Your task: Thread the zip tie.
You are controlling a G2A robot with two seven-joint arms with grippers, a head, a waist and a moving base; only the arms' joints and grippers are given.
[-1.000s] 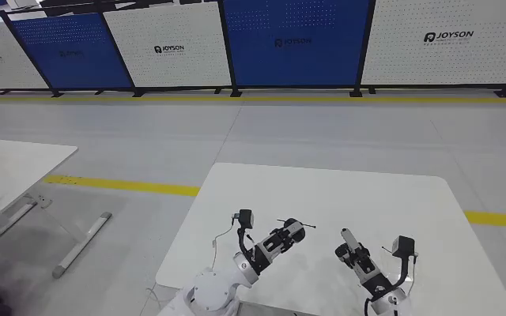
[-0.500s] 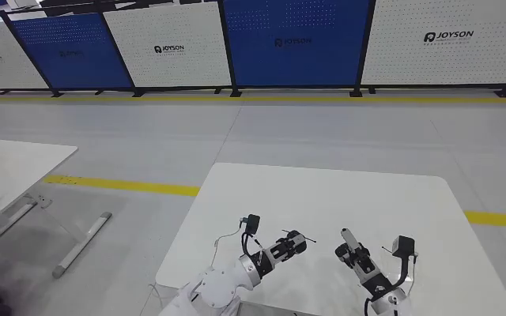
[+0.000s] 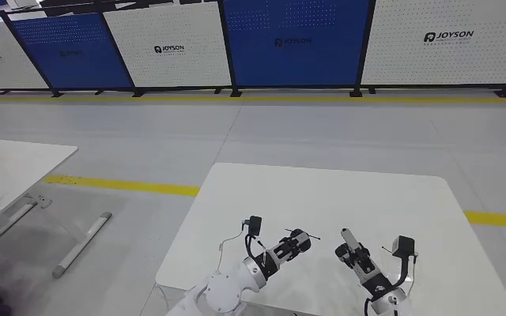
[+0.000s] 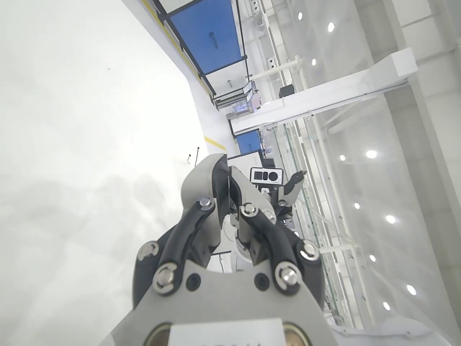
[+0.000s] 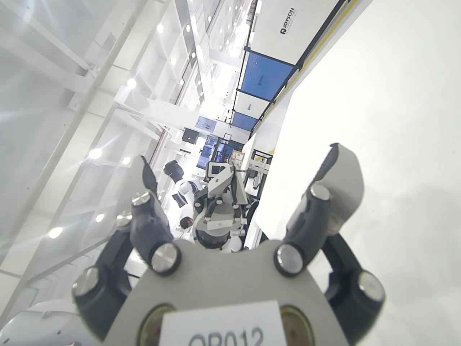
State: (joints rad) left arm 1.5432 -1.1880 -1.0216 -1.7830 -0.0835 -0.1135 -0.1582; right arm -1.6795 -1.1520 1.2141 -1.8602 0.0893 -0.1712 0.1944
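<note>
Pinching the thin black zip tie [image 3: 314,235] between fingers pressed tight together, the left gripper [image 3: 296,238] is over the near part of the white table [image 3: 332,189]. One end of the tie pokes out past the fingertips toward the other arm. Near it, the right gripper [image 3: 346,243] has its fingers spread wide with nothing between them, apart from the tie. Beyond the table's far edge a yellow line [image 3: 118,185] crosses the grey floor. A second white table [image 3: 32,158] stands off to the left, and blue and white pegboard panels [image 3: 296,43] line the back.
</note>
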